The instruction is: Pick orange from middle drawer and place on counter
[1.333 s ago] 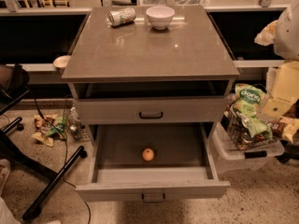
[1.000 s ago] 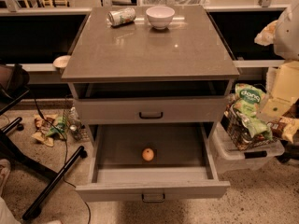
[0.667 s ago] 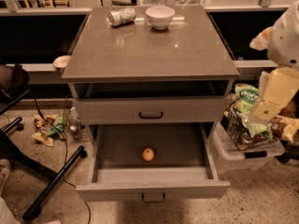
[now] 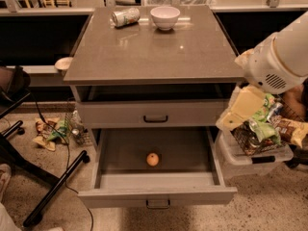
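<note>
Camera view: counter (image 4: 154, 52) above, middle drawer (image 4: 202, 195) open below. Gripper (image 4: 240, 109) hangs right of the cabinet, open. Orange (image 4: 152, 159) lies in the drawer, lower left of the gripper. Likely approach step: next, descend toward the orange.

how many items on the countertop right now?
2: a silver drink can on its side at the back of the glossy grey-brown counter, a round white bowl right of it. The robot's gripper is below its front right corner.

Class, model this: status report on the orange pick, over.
Gripper at right, beside cabinet. Orange loose in open middle drawer. Nothing over it.
</note>
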Controlling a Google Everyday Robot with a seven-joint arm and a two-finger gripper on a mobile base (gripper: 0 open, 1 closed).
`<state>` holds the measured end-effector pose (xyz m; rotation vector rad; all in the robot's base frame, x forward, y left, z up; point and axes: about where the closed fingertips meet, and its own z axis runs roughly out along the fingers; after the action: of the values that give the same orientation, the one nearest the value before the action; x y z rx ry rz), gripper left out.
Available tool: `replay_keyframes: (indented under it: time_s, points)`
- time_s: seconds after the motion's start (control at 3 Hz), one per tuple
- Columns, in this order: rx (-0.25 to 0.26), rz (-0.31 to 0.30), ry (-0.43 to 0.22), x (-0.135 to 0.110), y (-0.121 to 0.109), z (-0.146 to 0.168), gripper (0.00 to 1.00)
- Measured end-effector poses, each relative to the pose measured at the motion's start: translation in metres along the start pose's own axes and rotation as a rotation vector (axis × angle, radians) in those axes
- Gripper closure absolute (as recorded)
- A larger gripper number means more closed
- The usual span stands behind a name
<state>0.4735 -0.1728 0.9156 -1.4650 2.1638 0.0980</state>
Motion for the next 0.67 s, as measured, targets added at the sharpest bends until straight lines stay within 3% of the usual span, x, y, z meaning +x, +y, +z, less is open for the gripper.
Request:
replay_keyframes:
  time_s: [0.33,0.67]
  points:
    - [0.000,0.038,-0.097,-0.0163,-0.0032,0.0294,0.00]
    - [0.000,0.038,-0.097,-0.0163,-0.0032,0.0294,0.00]
